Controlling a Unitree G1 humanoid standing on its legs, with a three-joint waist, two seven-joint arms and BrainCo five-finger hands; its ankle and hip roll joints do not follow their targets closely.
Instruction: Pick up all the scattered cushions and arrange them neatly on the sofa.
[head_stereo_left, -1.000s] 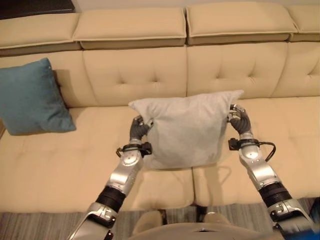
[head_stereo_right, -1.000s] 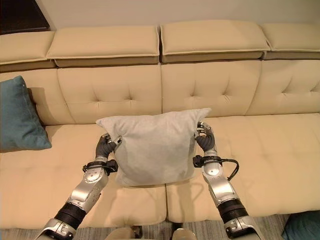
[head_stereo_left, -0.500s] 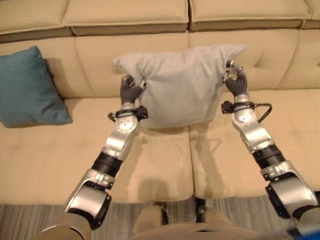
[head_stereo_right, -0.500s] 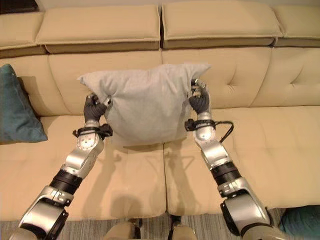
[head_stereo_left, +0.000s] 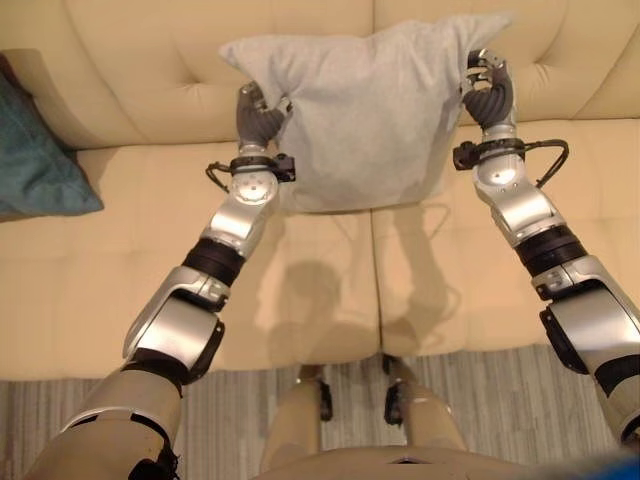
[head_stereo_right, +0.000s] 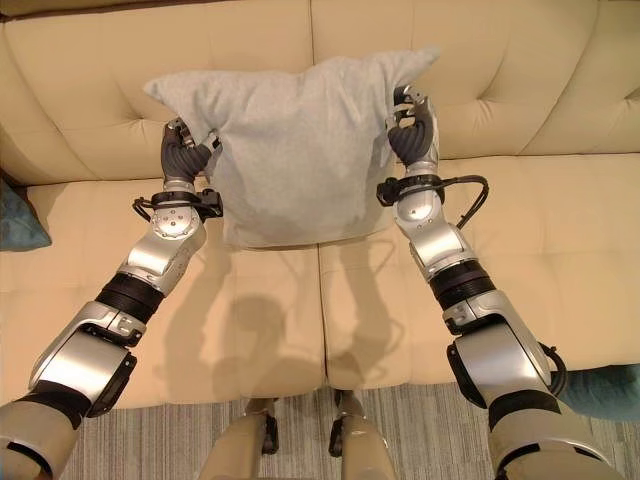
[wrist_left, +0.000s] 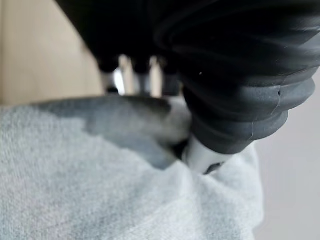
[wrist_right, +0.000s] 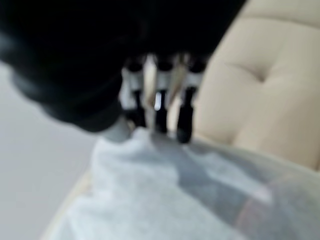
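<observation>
A light grey cushion (head_stereo_left: 365, 115) stands upright against the backrest of the beige sofa (head_stereo_left: 150, 100), its lower edge on the seat over the seam between two seat pads. My left hand (head_stereo_left: 258, 115) is shut on the cushion's upper left corner, my right hand (head_stereo_left: 489, 95) on its upper right corner. Both wrist views show curled fingers (wrist_left: 140, 75) (wrist_right: 159, 107) pinching grey cloth (wrist_left: 100, 190) (wrist_right: 175, 200). A teal cushion (head_stereo_left: 35, 160) leans at the sofa's left end.
A grey striped rug (head_stereo_left: 60, 400) lies in front of the sofa. Part of another teal cushion (head_stereo_right: 610, 385) lies on the floor at the lower right. The seat pads (head_stereo_left: 560, 200) on either side of the grey cushion are bare.
Both arms have stretched forward and carried the grey cushion from above the seat back against the sofa's backrest. The camera has tilted down, so the sofa sits higher in view.
</observation>
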